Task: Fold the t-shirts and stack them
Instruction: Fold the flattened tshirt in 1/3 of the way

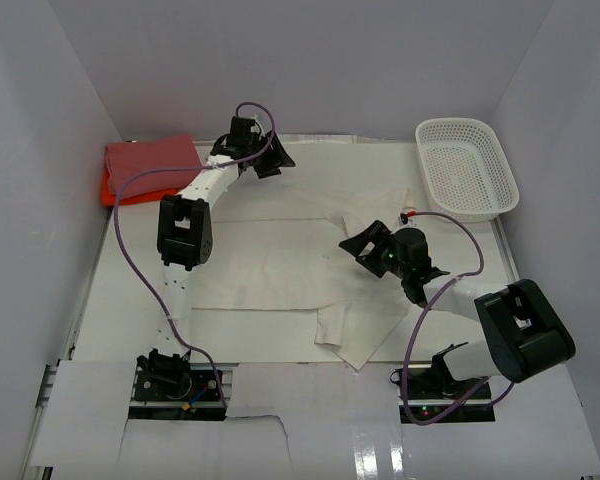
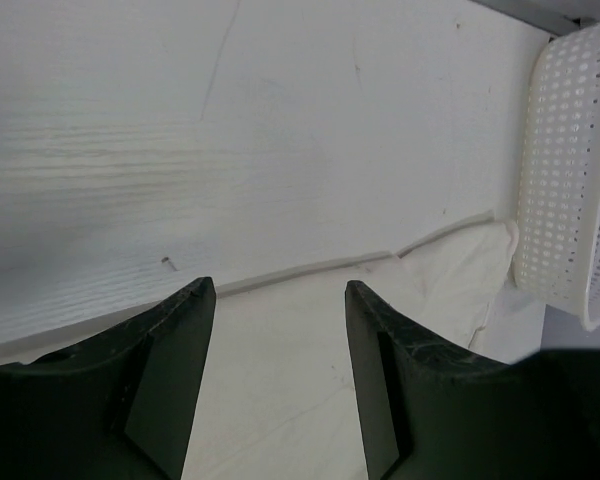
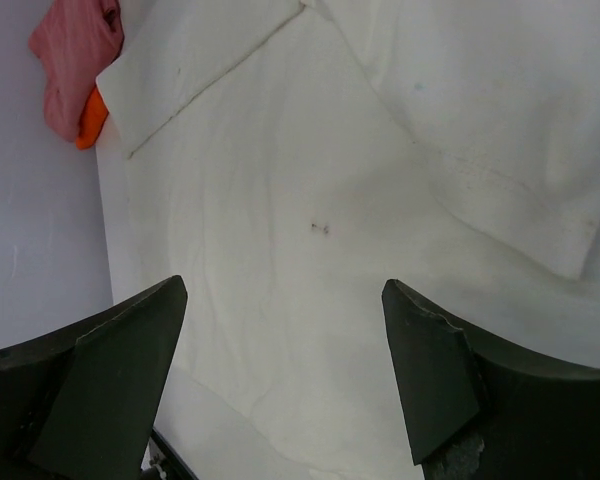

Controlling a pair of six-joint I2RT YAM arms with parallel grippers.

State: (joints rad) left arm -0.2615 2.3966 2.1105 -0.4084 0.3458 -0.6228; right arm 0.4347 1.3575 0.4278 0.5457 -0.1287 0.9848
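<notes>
A cream t-shirt (image 1: 270, 270) lies spread over the middle of the table, with one flap turned over at the front right. A dusty pink-red t-shirt (image 1: 150, 160) lies folded on a bright orange one (image 1: 108, 192) in the far left corner. My left gripper (image 1: 265, 152) hovers open at the cream shirt's far edge. In the left wrist view the left gripper (image 2: 278, 290) has the cream cloth's edge and bare white table below it. My right gripper (image 1: 365, 245) is open over the shirt's right half. In the right wrist view the right gripper (image 3: 284, 290) holds nothing above the cream cloth (image 3: 310, 180).
A white mesh basket (image 1: 467, 168) stands at the far right corner, also at the right edge of the left wrist view (image 2: 570, 170). White walls enclose the table on three sides. The pink-red shirt (image 3: 75, 50) and orange shirt (image 3: 90, 122) show top left in the right wrist view.
</notes>
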